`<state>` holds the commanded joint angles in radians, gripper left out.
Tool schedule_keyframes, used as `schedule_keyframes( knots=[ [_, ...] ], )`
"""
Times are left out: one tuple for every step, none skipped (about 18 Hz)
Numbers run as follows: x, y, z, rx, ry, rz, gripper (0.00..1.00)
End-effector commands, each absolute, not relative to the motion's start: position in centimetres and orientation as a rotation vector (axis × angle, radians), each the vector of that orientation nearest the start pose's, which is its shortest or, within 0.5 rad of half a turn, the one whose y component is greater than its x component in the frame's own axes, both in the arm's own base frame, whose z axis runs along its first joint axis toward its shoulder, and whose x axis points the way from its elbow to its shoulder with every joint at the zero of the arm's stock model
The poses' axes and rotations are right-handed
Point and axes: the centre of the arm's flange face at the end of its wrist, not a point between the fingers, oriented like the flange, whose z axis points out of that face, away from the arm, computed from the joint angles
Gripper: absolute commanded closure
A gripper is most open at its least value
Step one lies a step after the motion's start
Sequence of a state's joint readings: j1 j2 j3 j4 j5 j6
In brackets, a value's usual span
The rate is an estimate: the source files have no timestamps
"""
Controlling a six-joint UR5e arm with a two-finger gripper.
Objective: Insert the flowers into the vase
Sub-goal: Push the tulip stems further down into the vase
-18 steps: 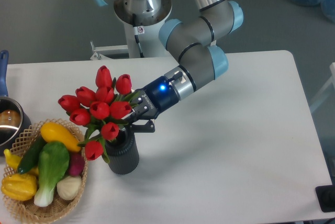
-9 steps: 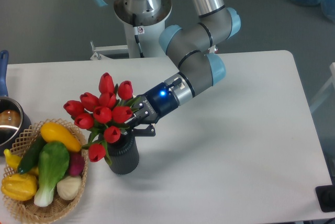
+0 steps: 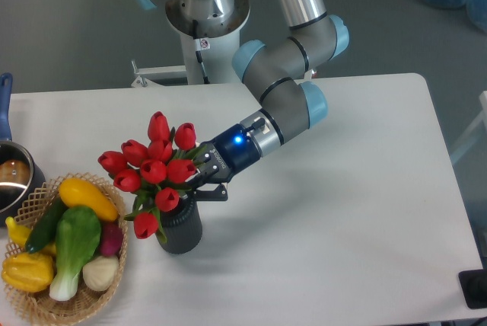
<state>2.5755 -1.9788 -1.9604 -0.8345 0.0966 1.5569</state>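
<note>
You had red buds on the flowers [image 3: 154,170], with green stems and leaves beneath them. The vase [image 3: 181,228] was dark grey, almost black. Your gripper [image 3: 199,181] was black, with a dark blue ring behind it and a small blue light glowing there. The arm [image 3: 285,90] was grey with pale blue caps. The table [image 3: 342,212] was white. The wicker basket [image 3: 46,299] was tan and held yellow, green, purple and whitish vegetables [image 3: 65,242].

Our arm [image 3: 293,59] reaching down from the rear base, elbow bent, wrist angled low to our left, blue light lit, our gripper [image 3: 199,179] clamped on stems, fingers mostly hidden
</note>
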Motion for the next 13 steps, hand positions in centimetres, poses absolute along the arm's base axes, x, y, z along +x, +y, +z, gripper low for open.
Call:
schedule_keyframes(
  knots=[
    [-33.32,48.61,25.54,-1.639,0.415,-0.486,0.85],
    [-33.32,48.61,25.54,-1.638,0.417,-0.485,0.85],
    [-33.33,48.62,25.42,-1.641,0.417,-0.486,0.85],
    [-33.32,48.61,25.5,-1.641,0.418,-0.484,0.84],
    [-33.39,48.56,25.49,-1.64,0.419,-0.481,0.81],
    [-33.41,48.56,25.39,-1.641,0.421,-0.48,0.8],
    [-33.41,48.56,25.39,-1.641,0.422,-0.479,0.8],
    [-33.41,48.56,25.39,-1.641,0.422,-0.479,0.77],
    [-33.42,48.57,25.3,-1.642,0.423,-0.479,0.76],
    [-33.43,48.58,25.23,-1.642,0.423,-0.479,0.73],
    [-33.43,48.58,25.23,-1.642,0.424,-0.478,0.67],
    [-33.43,48.58,25.21,-1.639,0.432,-0.47,0.62],
    [-33.4,48.56,25.07,-1.636,0.441,-0.462,0.58]
  ],
)
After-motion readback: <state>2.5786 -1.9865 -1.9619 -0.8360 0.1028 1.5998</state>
